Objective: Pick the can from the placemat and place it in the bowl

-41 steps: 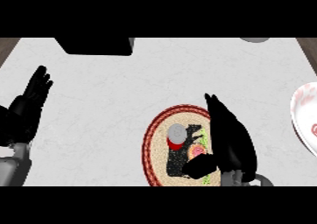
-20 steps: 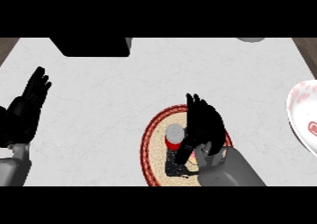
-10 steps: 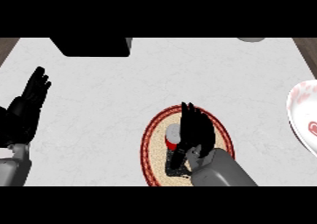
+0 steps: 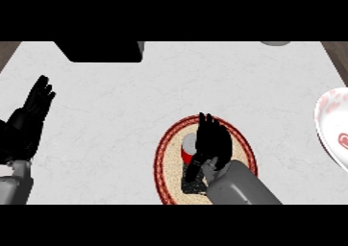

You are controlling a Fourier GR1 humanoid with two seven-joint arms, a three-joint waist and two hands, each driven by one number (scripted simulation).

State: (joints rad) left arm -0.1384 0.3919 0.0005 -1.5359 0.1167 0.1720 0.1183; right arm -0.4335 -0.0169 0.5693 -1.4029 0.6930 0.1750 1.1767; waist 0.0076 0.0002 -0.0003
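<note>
A red can with a grey top (image 4: 188, 148) stands on the round placemat (image 4: 168, 158), which is beige with a dark red rim, at the lower middle of the head view. My right hand (image 4: 211, 139) lies against the can's right side with its fingers straight and pointing away from me, hiding much of the can. The white bowl with red markings (image 4: 337, 132) sits at the right edge, partly cut off. At the left edge my left hand (image 4: 29, 121) rests open, fingers up, far from the can.
A black block (image 4: 105, 50) sits at the counter's far edge, left of centre. A small grey object (image 4: 276, 43) shows at the far edge, right of centre. Brown floor borders the white counter at both upper corners.
My right hand has slid left across the placemat and now sits against the can, covering more of it. The left hand, the can and the bowl have stayed put.
</note>
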